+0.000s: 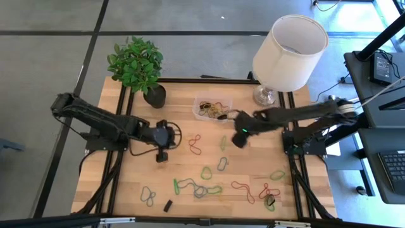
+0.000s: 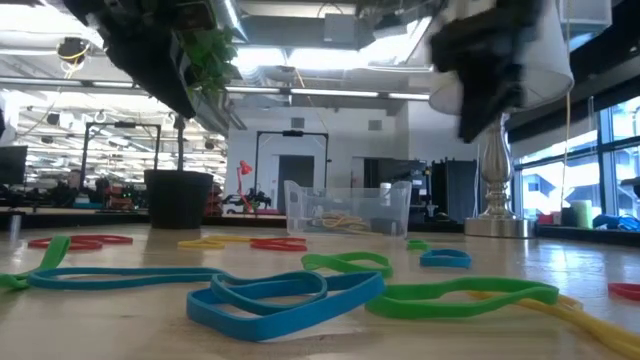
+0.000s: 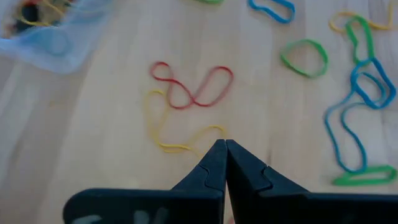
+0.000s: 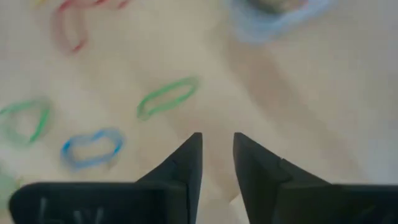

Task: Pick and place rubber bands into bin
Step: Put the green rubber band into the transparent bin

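Note:
Many rubber bands lie flat and loose on the wooden table [image 1: 253, 164]: a red one [image 1: 195, 144] and a yellow one [image 3: 163, 127], green ones [image 1: 206, 172], blue and green ones [image 1: 199, 188]. The clear bin [image 1: 212, 106] stands on the table at the far middle with several bands inside. My left gripper [image 1: 161, 154] hovers shut at the table's left middle, above the near end of the yellow band [image 3: 214, 129], with nothing between its fingers. My right gripper [image 1: 237, 140] hovers open just near-right of the bin [image 4: 273, 15], holding nothing, beside a green band [image 4: 168, 96].
A black plant pot [image 1: 154, 95] stands left of the bin, a lamp [image 1: 288, 54] at the far right corner. A small black block [image 1: 168, 205] lies near the front edge. A red band and a green band lie between the two grippers.

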You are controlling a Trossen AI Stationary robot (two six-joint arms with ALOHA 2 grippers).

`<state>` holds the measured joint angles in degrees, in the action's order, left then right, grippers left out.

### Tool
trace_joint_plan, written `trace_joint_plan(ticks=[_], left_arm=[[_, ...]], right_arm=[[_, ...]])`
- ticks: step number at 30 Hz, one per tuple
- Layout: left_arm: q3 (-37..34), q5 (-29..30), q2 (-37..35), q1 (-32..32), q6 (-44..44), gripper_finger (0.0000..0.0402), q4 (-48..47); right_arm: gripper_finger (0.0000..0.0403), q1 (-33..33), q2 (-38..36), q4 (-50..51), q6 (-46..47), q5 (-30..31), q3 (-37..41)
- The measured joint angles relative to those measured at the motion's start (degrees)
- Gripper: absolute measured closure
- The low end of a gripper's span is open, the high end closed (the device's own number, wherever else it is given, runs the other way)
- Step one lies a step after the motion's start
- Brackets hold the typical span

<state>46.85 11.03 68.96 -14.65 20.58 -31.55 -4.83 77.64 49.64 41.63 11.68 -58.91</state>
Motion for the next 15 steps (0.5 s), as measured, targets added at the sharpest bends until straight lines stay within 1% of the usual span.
trace_joint_plan(ticks=[2,4,7,11,15], left_arm=[[2.51,-0.18,3.31,-2.01,1.96,0.04,-2.31],[5.4,-0.39,6.47,-4.17,5.38,0.04,-4.72],[10.1,0.01,10.97,-7.48,13.8,0.04,-9.33],[16.58,2.31,17.09,-11.37,26.5,0.04,-15.14],[22.45,2.26,22.63,-14.08,37.56,0.04,-19.6]], right_arm=[[0.0321,-3.46,-5.07,-2.21,0.99,-0.6,4.68],[0.033,-6.57,-9.42,-2.8,4.1,-0.81,8.42],[0.0345,-9.79,-14.1,-2.75,8.69,-0.91,12.6],[0.036,-11.99,-17.7,-3.05,10.87,-0.84,16.59],[0.037,-12.36,-18.51,-3.54,10.38,-0.77,19.26]])
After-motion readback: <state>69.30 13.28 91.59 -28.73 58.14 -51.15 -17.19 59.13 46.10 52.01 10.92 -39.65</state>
